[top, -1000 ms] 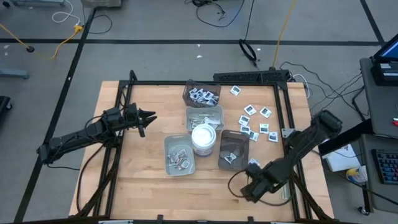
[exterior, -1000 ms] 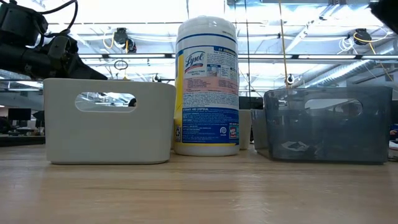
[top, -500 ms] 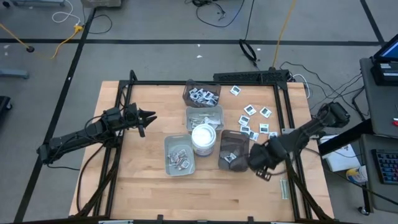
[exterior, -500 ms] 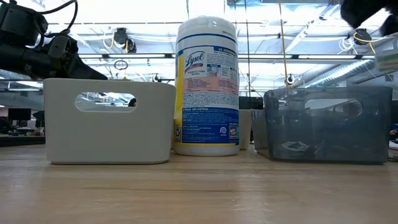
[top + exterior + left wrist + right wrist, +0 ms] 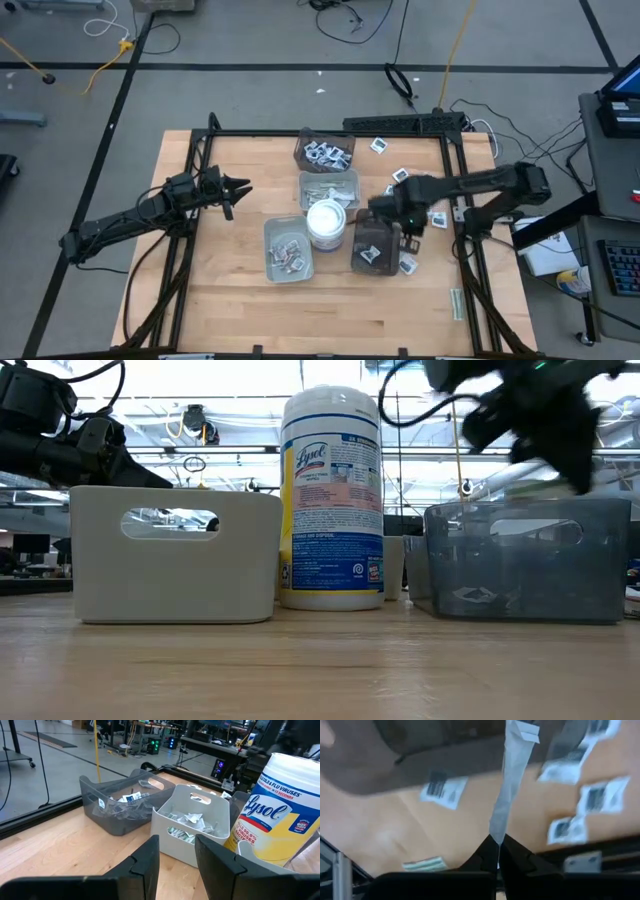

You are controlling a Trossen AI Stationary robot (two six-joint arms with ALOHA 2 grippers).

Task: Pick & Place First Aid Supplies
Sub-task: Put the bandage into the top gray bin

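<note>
First aid supplies [image 5: 412, 203], thin light paper packets, lie scattered on the table beside the trays. The right gripper [image 5: 497, 851] pinches one limp strip [image 5: 510, 790] by its end, above the dark tray [image 5: 375, 243]. The left gripper [image 5: 238, 190] waits half-open.

White tub [image 5: 327, 222] with yellow-blue label, perhaps pale-green strip [image 5: 510, 785].

Right tool [image 5: 530, 420] smeared by motion in low view, packets [image 5: 592, 800] blurred, print perhaps unreadable
</note>
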